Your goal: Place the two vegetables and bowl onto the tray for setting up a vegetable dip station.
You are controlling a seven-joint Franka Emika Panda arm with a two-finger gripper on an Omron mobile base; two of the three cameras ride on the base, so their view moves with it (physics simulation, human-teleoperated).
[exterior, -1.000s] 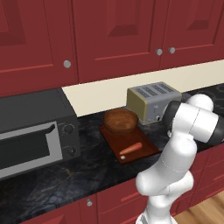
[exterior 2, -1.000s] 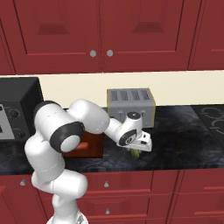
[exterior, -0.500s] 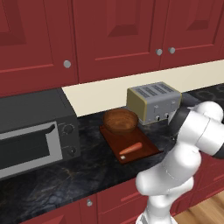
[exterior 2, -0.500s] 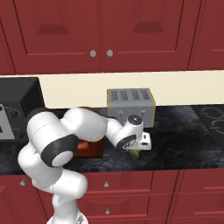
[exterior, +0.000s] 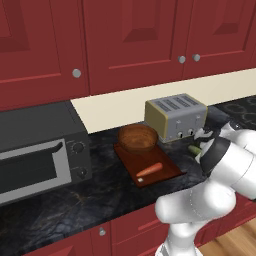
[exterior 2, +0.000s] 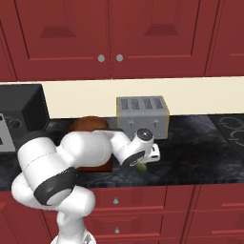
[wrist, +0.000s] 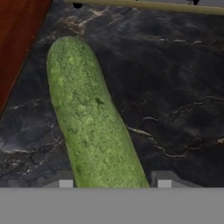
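Green cucumber (wrist: pixel 94 127) held above dark marble bench (wrist: pixel 175 87), between tips of pincer (wrist: pixel 114 180).
Clamping it with both tips; resting already on wooden tray (exterior: pixel 165 172): carrot (exterior: pixel 149 169) and brown bowl (exterior: pixel 137 138), beside silver toaster (exterior: pixel 175 116).

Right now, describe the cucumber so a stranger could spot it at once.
Start at the silver toaster on the dark counter. In front of it, just beside the tray, the cucumber is held up. It is the lone long green piece, with the gripper clamping it.
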